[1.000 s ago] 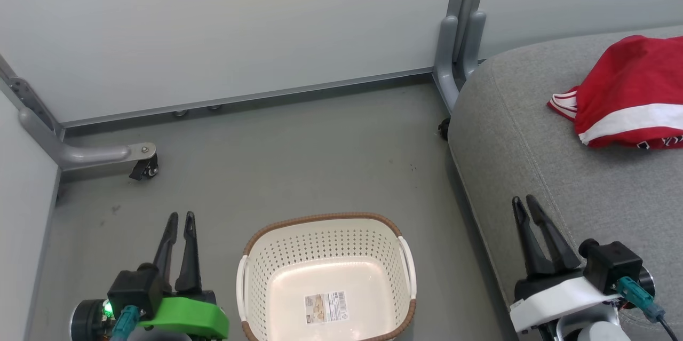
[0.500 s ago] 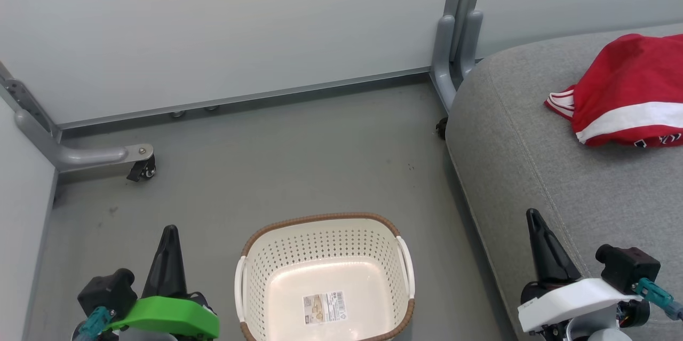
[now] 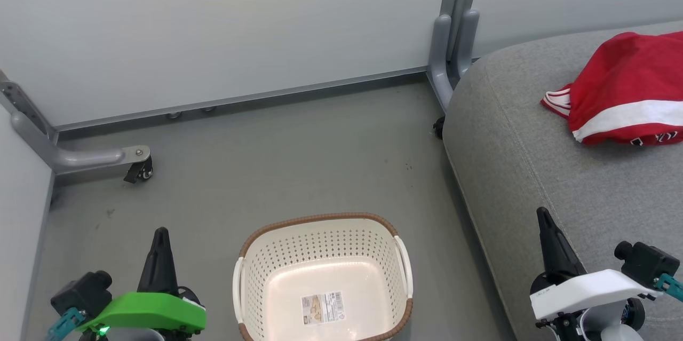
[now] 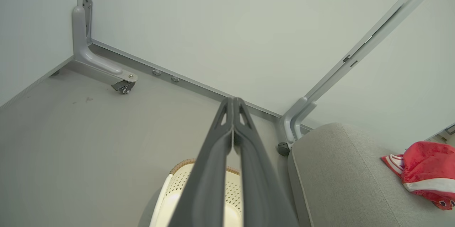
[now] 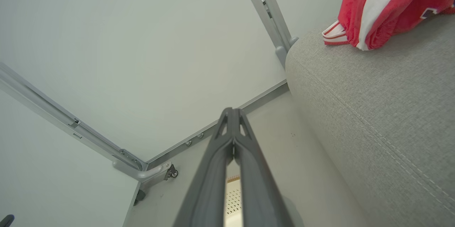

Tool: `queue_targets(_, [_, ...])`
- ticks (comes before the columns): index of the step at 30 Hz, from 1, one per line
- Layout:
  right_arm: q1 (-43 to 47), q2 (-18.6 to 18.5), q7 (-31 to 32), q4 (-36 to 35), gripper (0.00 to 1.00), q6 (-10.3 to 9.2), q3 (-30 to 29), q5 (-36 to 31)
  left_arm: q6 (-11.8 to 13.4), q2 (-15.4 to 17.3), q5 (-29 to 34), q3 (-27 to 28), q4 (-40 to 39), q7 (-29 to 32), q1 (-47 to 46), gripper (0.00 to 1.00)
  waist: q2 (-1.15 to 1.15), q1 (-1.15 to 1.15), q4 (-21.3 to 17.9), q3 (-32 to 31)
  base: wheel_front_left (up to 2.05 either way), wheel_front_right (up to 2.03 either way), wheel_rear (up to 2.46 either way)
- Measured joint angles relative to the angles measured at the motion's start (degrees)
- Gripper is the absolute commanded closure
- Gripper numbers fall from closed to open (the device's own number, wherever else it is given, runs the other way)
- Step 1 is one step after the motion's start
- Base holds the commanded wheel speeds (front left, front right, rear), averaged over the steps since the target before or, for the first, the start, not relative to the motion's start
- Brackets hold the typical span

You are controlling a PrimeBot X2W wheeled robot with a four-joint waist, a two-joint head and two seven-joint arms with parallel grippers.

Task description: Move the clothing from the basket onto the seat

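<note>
Left gripper (image 3: 160, 234): pressed together.
Right gripper (image 3: 543, 215): pressed together.
Clothing (image 3: 624, 90): red, white-striped, crumpled on seat (image 3: 533, 170).
Basket (image 3: 320, 219): holds paper label (image 3: 323, 309).

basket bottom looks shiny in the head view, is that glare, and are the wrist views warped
Head view: yes, soft glare on the basket bottom, nothing blown out. Left wrist view: wall posts splay, wide-angle stretch. Right wrist view: same stretch, sofa sharp.

Basket (image 3: 320, 239) on floor (image 3: 293, 159), left of seat (image 3: 560, 181); clothing (image 3: 624, 90) on seat.
</note>
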Motion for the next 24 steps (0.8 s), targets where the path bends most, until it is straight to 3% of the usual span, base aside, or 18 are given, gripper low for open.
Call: queue_targets(24, [-1.6, -0.4, 4.3, 1.5, 1.00, 0.00, -1.6, 18.0, -1.4, 0.0, -18.3, 2.3, 0.3, 4.9, -1.5, 1.00, 0.00, 0.00, -0.8, 0.1, 0.00, 0.00, 0.00])
